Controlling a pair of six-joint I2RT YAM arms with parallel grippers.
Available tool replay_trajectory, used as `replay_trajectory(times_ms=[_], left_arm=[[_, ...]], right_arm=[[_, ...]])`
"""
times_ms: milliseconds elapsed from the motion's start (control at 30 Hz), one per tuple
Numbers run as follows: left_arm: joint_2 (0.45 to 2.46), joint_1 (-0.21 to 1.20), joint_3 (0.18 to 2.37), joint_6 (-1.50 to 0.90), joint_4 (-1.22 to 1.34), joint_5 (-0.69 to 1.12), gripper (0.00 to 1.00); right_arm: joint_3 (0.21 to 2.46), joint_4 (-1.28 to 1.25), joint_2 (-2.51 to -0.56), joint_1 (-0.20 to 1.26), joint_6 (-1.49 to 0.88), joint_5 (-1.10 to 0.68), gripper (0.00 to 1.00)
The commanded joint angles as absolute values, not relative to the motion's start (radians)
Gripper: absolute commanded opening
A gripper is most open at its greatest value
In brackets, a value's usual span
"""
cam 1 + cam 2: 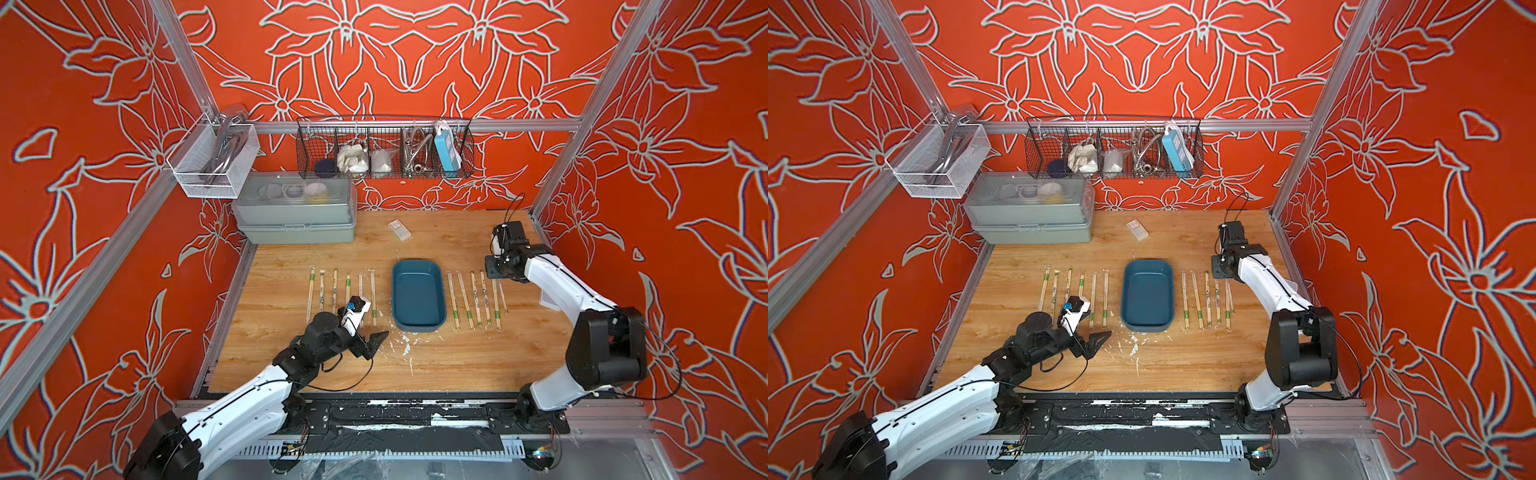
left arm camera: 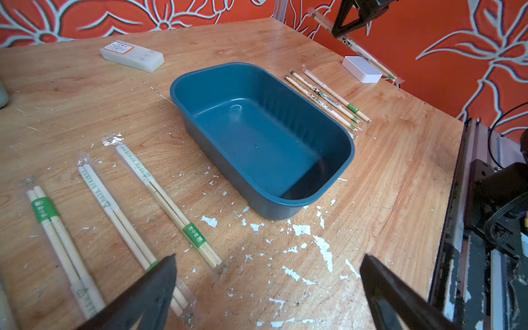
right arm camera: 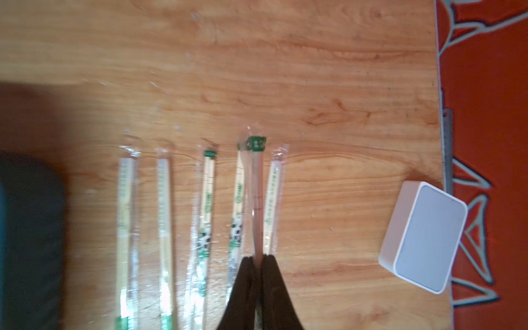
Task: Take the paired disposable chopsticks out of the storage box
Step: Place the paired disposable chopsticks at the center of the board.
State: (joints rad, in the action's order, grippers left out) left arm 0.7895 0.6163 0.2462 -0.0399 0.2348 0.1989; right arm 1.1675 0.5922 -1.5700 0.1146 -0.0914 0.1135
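- Paired disposable chopsticks [image 3: 257,185]: one sleeved pair was clamped toward one end in the closed right gripper [image 3: 258,258], held above the right-hand row [image 1: 465,299] on the table [image 1: 331,382].
- Left gripper [image 2: 268,258] stood wide apart, holding nothing, near the left-hand row [image 1: 334,291].
- Storage box [image 1: 417,262] lay empty between both rows.
- Risk: release over neighbouring sleeves could leave the pair crossed on them.
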Motion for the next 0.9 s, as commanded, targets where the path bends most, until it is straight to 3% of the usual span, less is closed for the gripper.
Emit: replay_trajectory(times_ms=[0,333,867], left_arm=[[0.758,0.621,0.254,-0.012,0.243,0.180,1.00],[0.701,0.621,0.229,0.009,0.237,0.168,1.00],[0.719,0.621,0.233,0.008,0.237,0.162,1.00]], right_arm=[[1.112,0.519,-1.567,0.072,0.002,0.092,0.00],[1.042,0.384,-1.631,-0.009,0.040,0.058,0.00],[1.095,0.397,-1.817,-0.033,0.019,0.098,0.00]])
